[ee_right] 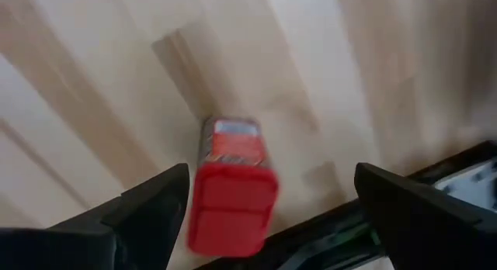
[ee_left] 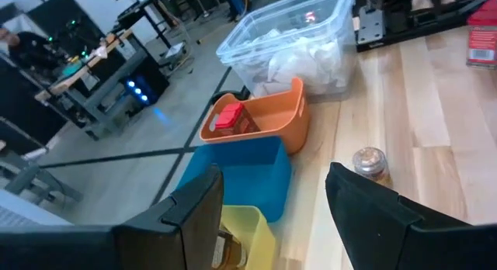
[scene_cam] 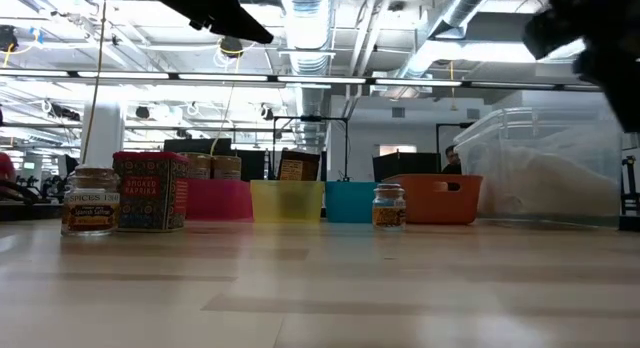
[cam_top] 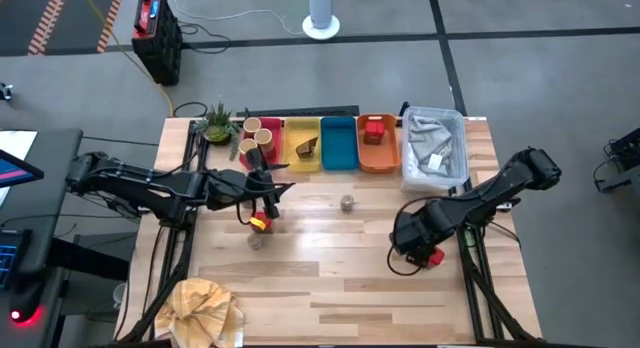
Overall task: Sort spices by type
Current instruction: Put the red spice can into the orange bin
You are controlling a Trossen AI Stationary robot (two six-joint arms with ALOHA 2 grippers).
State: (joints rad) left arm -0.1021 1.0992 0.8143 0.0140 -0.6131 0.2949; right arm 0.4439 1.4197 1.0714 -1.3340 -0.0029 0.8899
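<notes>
A: Tin status? Red tin (ee_right: 231,194) lies between my right gripper (ee_right: 272,204) fingers in the right wrist view, standing on the bare table (cam_top: 340,278) near the right edge, well apart from the bins.

B: Fingers closed on it?

A: No. Spread wide on either side, not touching the tin, nothing held.

B: Handling?

A: Boxy, rigid, probably light. Painted sides look smooth, so likely slippery. I judge the flat side walls below the lid the best place to pinch, squarely, so it doesn't twist out.

B: Destination?

A: Probably the orange bin (cam_top: 378,156), which already holds a red pack (cam_top: 373,131).

B: Left arm?

A: Left gripper (cam_top: 268,193) hovers near the yellow bin (cam_top: 303,148), fingers parted, empty. Small round jar (cam_top: 347,202) stands mid-table, unsorted.
</notes>
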